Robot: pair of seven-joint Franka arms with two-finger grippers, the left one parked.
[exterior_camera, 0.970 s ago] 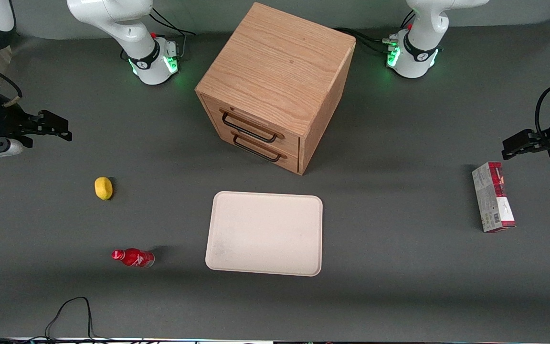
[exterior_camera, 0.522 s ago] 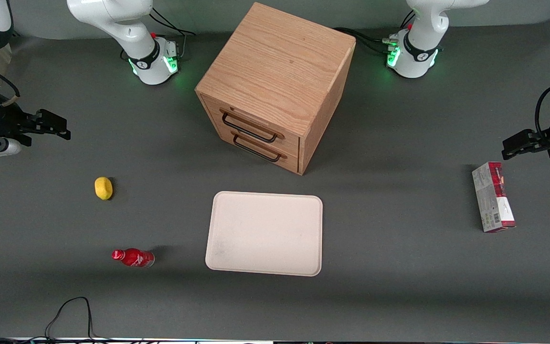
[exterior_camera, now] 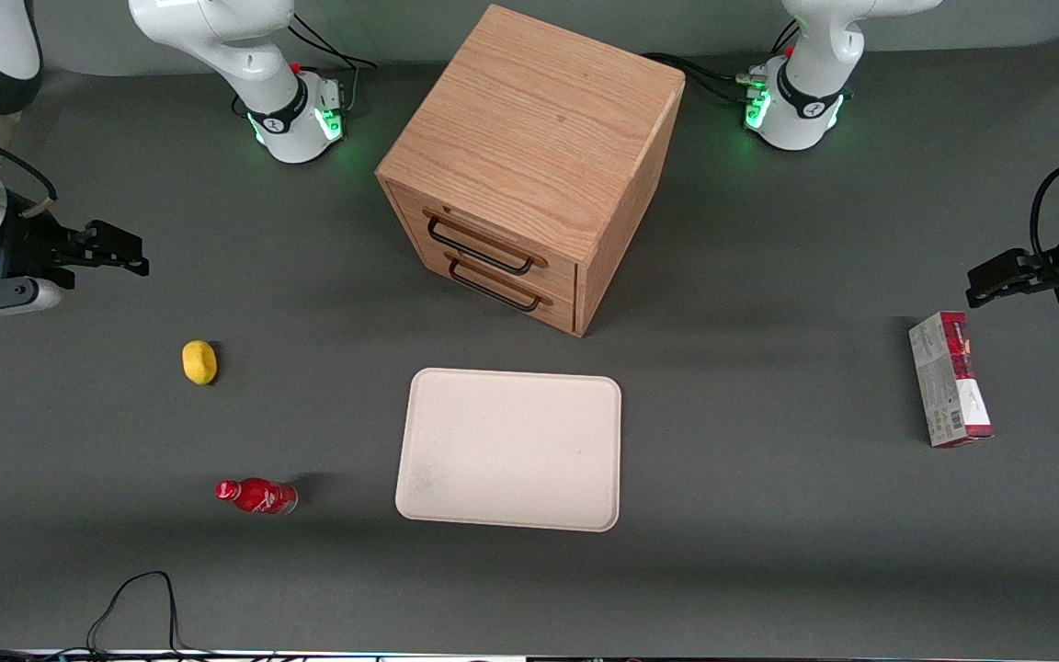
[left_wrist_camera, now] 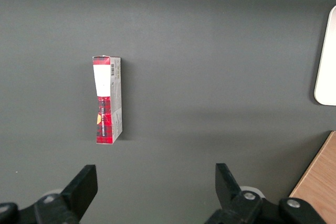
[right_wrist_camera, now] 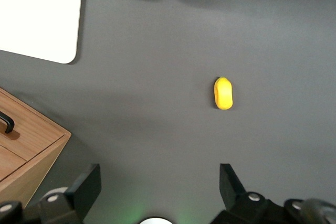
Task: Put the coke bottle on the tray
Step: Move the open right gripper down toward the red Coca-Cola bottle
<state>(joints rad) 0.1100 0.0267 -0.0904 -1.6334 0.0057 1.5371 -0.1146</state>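
1. The gripper (exterior_camera: pixel 120 248) hangs above the table (exterior_camera: pixel 768 552) at the working arm's end, its two fingers spread apart with nothing between them.
2. The coke bottle (exterior_camera: pixel 256 496) lies on its side on the table, well apart from the gripper and nearer the front camera.
3. A lemon (exterior_camera: pixel 199 361) sits between the gripper and the bottle.
4. The tray (exterior_camera: pixel 511 449) lies flat beside the bottle, in front of the drawer cabinet (exterior_camera: pixel 529 165).
5. The bottle is not on the tray.

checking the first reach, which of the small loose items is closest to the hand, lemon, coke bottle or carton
The yellow lemon. It lies nearest the open hand; the coke bottle lies nearer the front camera, and the carton lies toward the parked arm's end.
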